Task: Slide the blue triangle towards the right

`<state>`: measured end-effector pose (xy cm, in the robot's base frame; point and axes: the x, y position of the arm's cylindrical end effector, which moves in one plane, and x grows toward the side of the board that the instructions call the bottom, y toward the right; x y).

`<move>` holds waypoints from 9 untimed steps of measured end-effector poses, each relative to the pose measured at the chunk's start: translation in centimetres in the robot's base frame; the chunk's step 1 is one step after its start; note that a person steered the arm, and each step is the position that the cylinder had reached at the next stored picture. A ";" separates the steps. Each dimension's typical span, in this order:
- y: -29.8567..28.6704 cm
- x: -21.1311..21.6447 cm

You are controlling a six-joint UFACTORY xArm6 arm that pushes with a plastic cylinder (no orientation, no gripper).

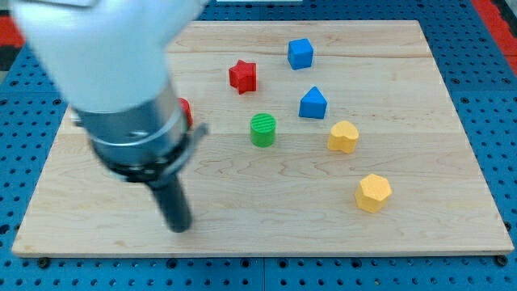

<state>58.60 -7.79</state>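
No claw shows, only a rod, so bring the tip point(179, 226) from low on the desk point(436, 226) past the green block point(262, 129) to the left of the blue triangle point(313, 103), then push right.

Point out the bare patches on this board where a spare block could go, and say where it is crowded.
Free: the strip along the view's right edge, right of the yellow blocks; the bottom middle, between my tip and the lower yellow block. Crowded: the centre, around the blue triangle, green cylinder, red star and blue cube.
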 end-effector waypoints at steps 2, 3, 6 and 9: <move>4.6 -1.9; 10.0 -5.6; 12.9 -12.4; 12.0 -17.7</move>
<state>40.94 4.20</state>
